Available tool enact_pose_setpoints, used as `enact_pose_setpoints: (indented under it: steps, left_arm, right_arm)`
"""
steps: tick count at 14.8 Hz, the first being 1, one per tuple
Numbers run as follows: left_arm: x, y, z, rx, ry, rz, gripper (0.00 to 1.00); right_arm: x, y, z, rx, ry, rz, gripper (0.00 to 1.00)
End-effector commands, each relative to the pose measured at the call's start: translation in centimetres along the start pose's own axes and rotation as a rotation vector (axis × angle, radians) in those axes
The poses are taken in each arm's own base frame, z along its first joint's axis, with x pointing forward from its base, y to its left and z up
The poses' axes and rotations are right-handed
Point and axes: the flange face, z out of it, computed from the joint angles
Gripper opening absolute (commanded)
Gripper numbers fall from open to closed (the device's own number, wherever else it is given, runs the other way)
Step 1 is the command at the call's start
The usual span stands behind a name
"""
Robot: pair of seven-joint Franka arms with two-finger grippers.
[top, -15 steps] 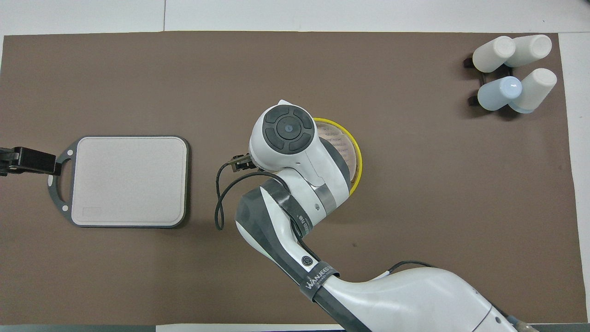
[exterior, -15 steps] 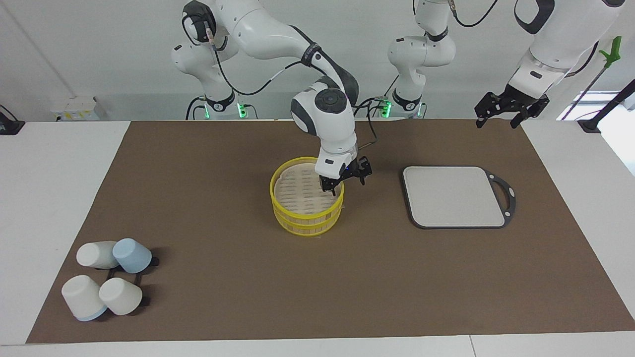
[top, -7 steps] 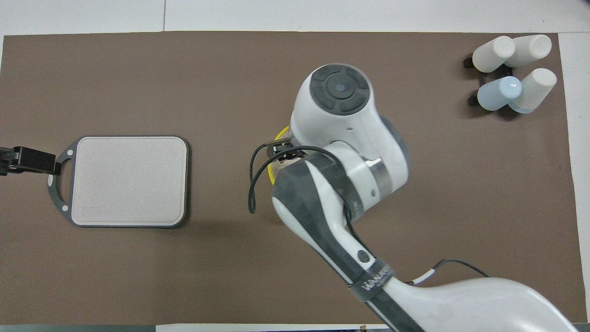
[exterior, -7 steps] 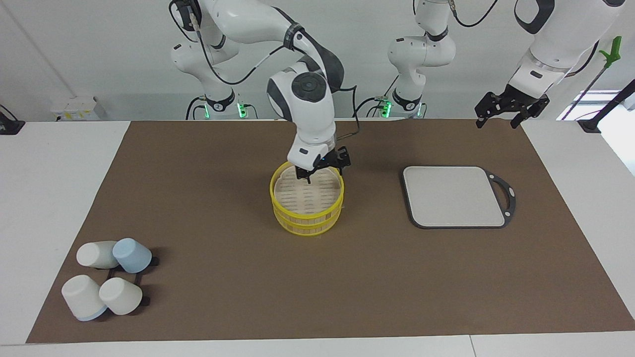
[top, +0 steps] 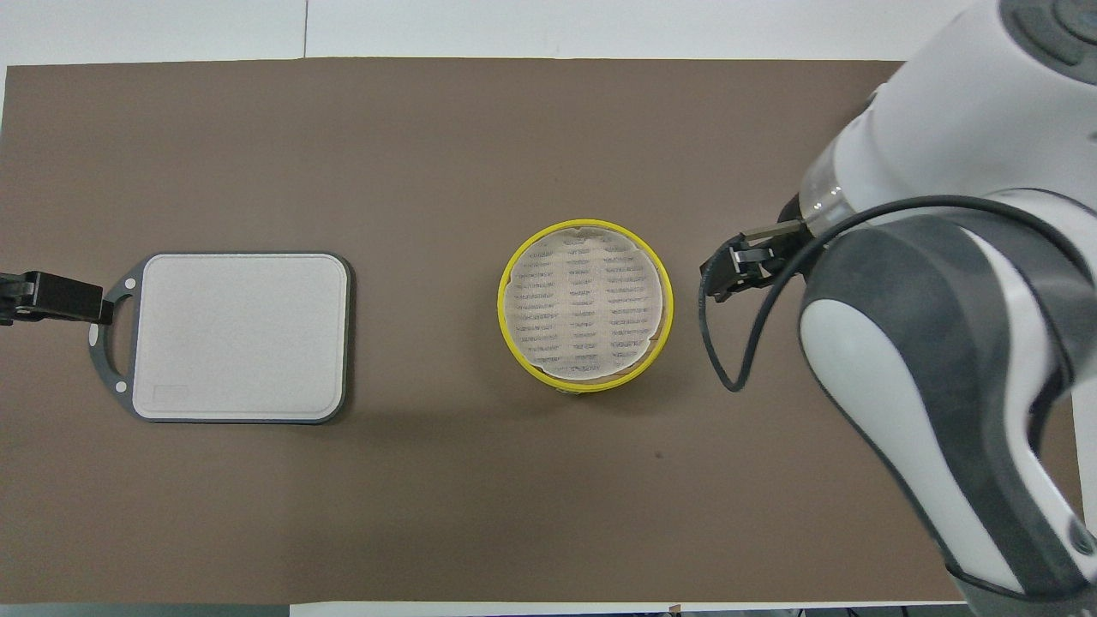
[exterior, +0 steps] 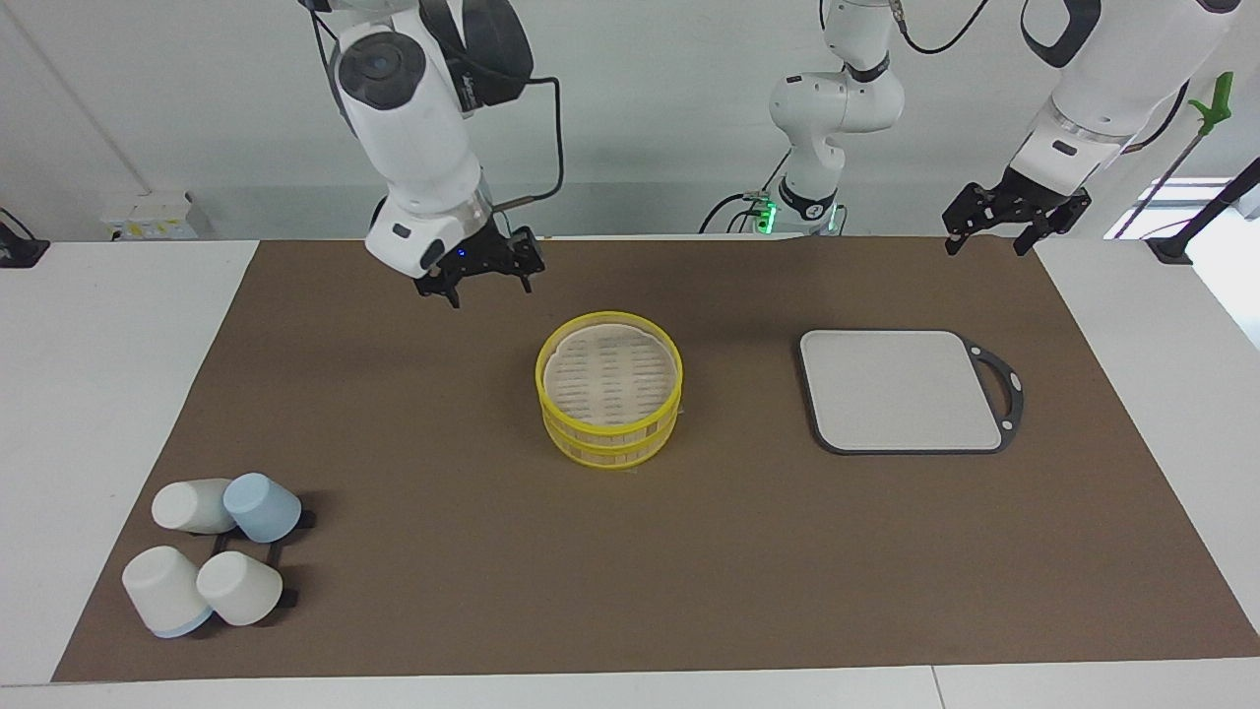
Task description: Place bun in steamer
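Observation:
The steamer (exterior: pixel 609 389) stands mid-mat with bright yellow rims and a pale slatted floor; it also shows in the overhead view (top: pixel 587 308). I see no bun in it or anywhere else in either view. My right gripper (exterior: pixel 479 276) hangs open and empty, raised over the bare mat, beside the steamer toward the right arm's end; the overhead view shows it (top: pixel 728 272) just clear of the steamer's rim. My left gripper (exterior: pixel 1014 225) waits open and raised over the mat's edge at the left arm's end, and also shows in the overhead view (top: pixel 34 296).
A flat grey board (exterior: pixel 901 389) with a dark rim and handle lies toward the left arm's end (top: pixel 240 334). Several white and blue cups (exterior: pixel 212 556) lie on a rack at the corner farthest from the robots, at the right arm's end; the right arm hides them from overhead.
My right gripper rose from above the steamer's rim and swung up and away toward the right arm's end of the table. The left arm has not moved.

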Motion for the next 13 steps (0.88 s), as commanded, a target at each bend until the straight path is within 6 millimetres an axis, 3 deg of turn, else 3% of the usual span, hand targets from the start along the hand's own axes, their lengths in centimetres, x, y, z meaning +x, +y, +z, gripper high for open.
enact_pose_setpoints:
  steps: [1,3,8,10,13]
  left_arm:
    - [-0.5,-0.2,0.0,-0.009,0.017,0.004,1.0]
    - [-0.5,-0.2,-0.1,-0.009,0.019,0.004,1.0]
    - [-0.5,-0.2,-0.1,-0.009,0.02,0.001,1.0]
    - [-0.5,-0.2,-0.1,-0.009,0.02,0.001,1.0]
    - [-0.5,-0.2,-0.1,-0.009,0.021,-0.001,1.0]
  right_arm:
    - [-4.1,1.8,-0.3,-0.028,0.008,-0.018,1.0]
    - [-4.1,2.8,-0.6,-0.063,0.018,-0.052,1.0]
    - [-3.2,9.0,-1.3,-0.055,0.067,0.054,1.0]
    - [-3.5,9.1,-1.7,-0.054,0.075,0.052,1.0]
    - [-5.8,10.0,-2.3,-0.06,0.089,0.07,1.0]
